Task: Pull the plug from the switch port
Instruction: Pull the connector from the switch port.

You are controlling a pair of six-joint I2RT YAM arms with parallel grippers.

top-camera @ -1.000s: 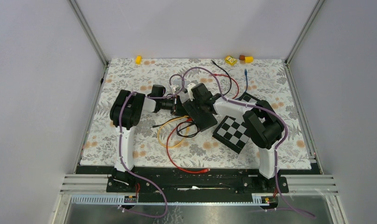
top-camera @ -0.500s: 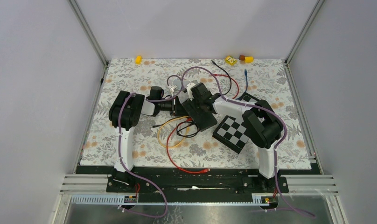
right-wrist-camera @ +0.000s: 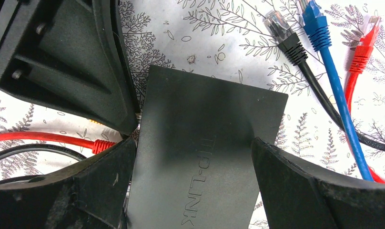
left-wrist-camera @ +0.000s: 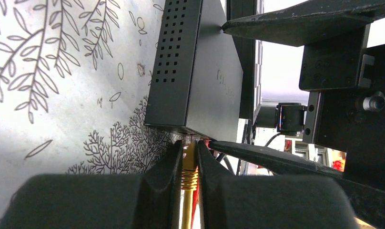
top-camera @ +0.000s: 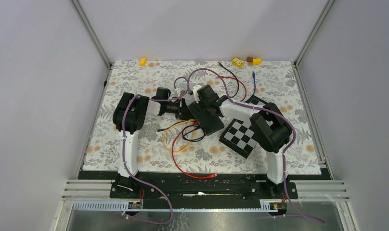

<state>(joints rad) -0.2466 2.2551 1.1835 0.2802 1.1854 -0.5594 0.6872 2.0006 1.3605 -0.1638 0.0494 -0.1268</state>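
The black TP-Link switch (top-camera: 211, 121) lies mid-table. It also shows in the left wrist view (left-wrist-camera: 195, 71) and in the right wrist view (right-wrist-camera: 205, 157). My left gripper (left-wrist-camera: 189, 145) is shut on the yellow plug (left-wrist-camera: 189, 164), which sits at the switch's port edge. In the top view the left gripper (top-camera: 184, 111) is at the switch's left end. My right gripper (right-wrist-camera: 193, 143) is open across the switch's body, with its fingers (right-wrist-camera: 100, 176) on either side. A red plug (right-wrist-camera: 101, 145) sits beside the yellow one.
Loose black (right-wrist-camera: 286, 36), blue (right-wrist-camera: 319, 24) and red (right-wrist-camera: 364, 43) cable ends lie beyond the switch. Yellow, red and black cable loops (top-camera: 183, 139) trail toward the front. A checkerboard tile (top-camera: 240, 137) lies right of the switch. Small yellow items (top-camera: 238, 61) sit along the back edge.
The left gripper drew slightly left half a second ago and is back against the switch's end. The right arm and the switch have barely moved.
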